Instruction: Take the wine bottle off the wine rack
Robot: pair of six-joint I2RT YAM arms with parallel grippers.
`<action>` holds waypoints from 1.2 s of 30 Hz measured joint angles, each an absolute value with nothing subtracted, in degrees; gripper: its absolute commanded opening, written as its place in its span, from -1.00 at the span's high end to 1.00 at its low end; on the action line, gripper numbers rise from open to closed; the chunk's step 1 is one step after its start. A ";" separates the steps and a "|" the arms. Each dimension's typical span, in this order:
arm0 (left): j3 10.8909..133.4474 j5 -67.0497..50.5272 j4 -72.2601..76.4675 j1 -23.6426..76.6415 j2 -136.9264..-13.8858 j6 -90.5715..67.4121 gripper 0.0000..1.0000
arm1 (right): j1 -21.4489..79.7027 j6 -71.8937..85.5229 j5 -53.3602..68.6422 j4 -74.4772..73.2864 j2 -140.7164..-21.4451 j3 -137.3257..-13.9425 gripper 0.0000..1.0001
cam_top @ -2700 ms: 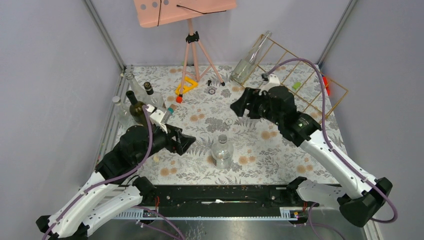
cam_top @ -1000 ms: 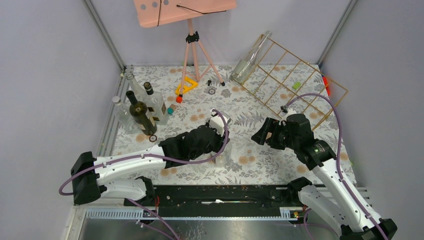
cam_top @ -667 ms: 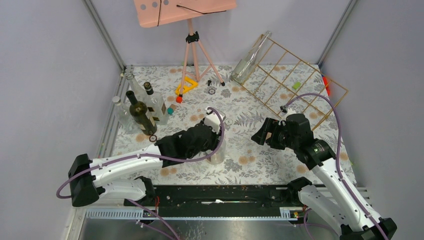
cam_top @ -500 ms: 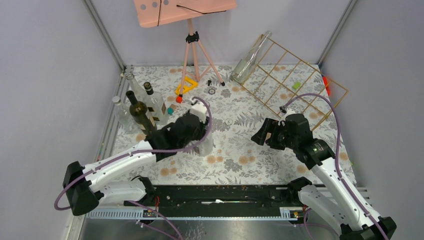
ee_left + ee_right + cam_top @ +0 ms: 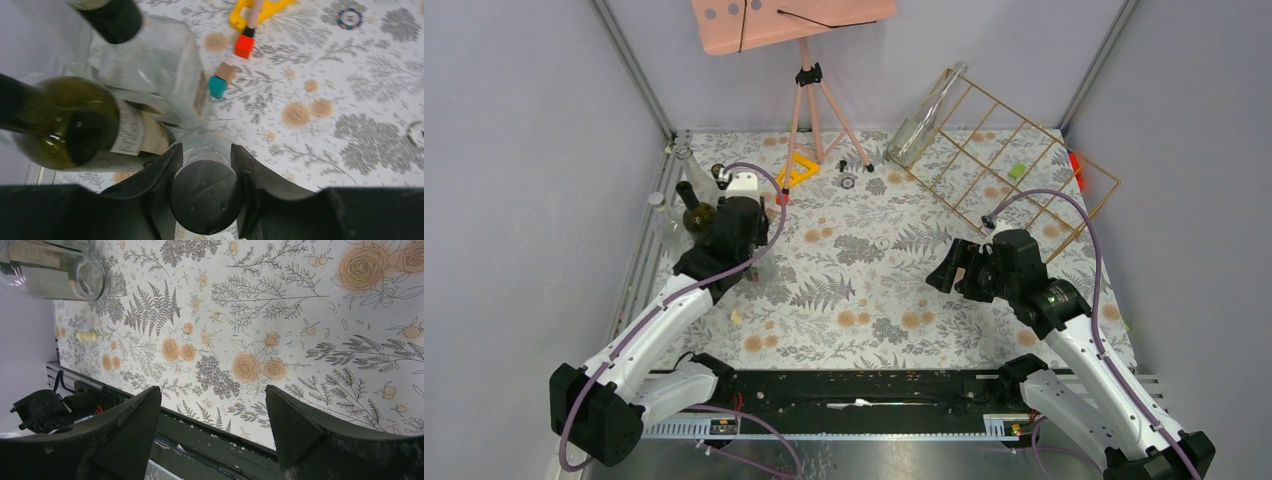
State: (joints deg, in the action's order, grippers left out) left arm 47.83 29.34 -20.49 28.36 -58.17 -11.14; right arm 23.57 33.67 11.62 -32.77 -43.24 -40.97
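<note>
Both arms are slim white links dotted with small dark screw holes, joined by chunky matte-black housings. The left arm (image 5: 656, 322) sits at the lower left of the overhead view and the right arm (image 5: 1094, 362) at the lower right. A lavender cable (image 5: 1049, 191) loops off each wrist, and the left fingers (image 5: 160, 182) and right fingers (image 5: 116, 435) are broad, angular and matte black.

The bench (image 5: 844, 300) carries a white cloth printed with grey ferns and orange roses. The wine rack (image 5: 1036, 150) is gold wire, and the wine bottle (image 5: 921, 120) is clear glass. The stand (image 5: 809, 95) is pink. Black fingers (image 5: 160, 180) flank a black-capped clear bottle (image 5: 206, 197). The dark green bottle (image 5: 60, 125) has a pale label.
</note>
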 measured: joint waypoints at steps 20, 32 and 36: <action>47.86 23.18 -15.75 18.98 -60.88 -12.71 0.35 | 23.57 33.67 11.64 -32.64 -43.22 -40.18 -0.68; 50.28 25.06 -16.21 19.00 -61.84 -13.96 -0.43 | 23.57 33.41 11.66 -32.51 -43.22 -39.86 -0.68; 51.03 26.02 -17.12 19.00 -61.49 -14.26 -0.49 | 23.57 33.36 11.64 -32.51 -43.24 -39.86 -0.68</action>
State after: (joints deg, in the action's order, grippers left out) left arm 51.03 26.02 -17.12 19.00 -61.49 -14.26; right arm 23.57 33.36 11.64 -32.51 -43.24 -39.86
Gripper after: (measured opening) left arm 0.727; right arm 0.836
